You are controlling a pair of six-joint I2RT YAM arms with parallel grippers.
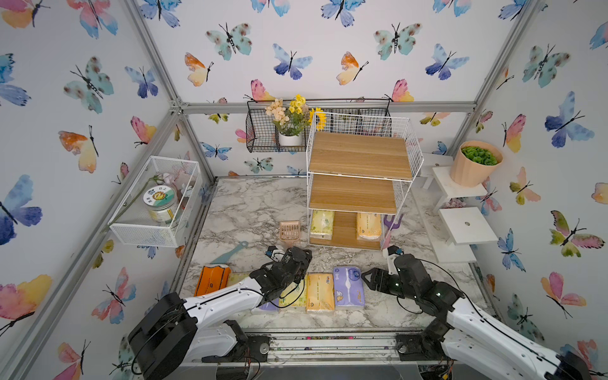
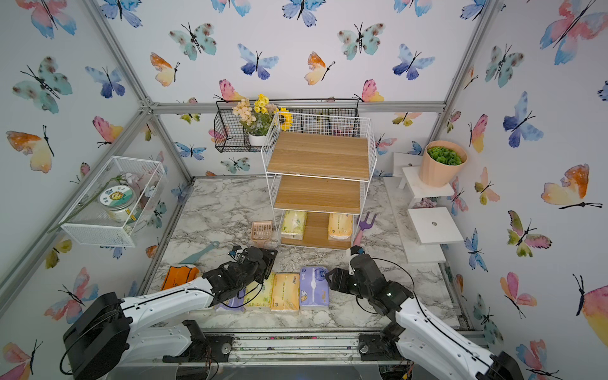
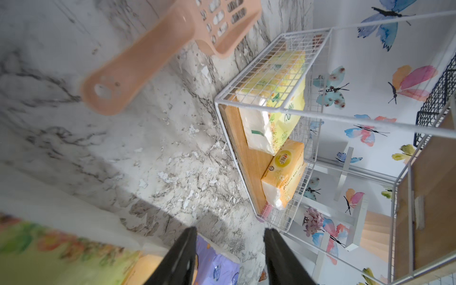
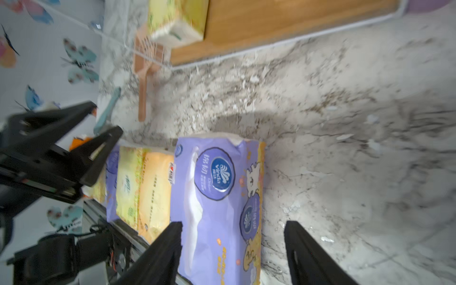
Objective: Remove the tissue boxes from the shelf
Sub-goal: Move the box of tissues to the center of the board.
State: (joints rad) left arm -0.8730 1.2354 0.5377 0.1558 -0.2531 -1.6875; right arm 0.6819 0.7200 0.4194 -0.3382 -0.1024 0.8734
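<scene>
Shelf [image 1: 360,151], bottom tier: yellow-green pack [image 1: 322,224] and light orange pack [image 1: 368,225] not yet removed; other packs [image 1: 319,291] rowed on desk [image 1: 250,204]; left hand [image 3: 229,229] parted, empty; right hand [image 4: 233,223] parted just right of purple pack [image 4: 217,185], unclamped; next likely a low reach under middle board [image 1: 353,194]

Shelf [image 1: 360,154]: white wire frame, 3 wood tiers, upright at table rear. On the btm tier 2 packs are laid flat, apart: yellow-green pack [image 1: 322,224] left, light orange pack [image 1: 369,226] right. At the table front a row is laid flat: bright orange pack [image 1: 212,279] w/ black trim, then, side by side, 2nd purple pack [image 1: 265,306] (mostly hidden), 2nd yellow-green pack [image 1: 294,294], 2nd light orange pack [image 1: 319,292], purple pack [image 1: 348,287].
</scene>
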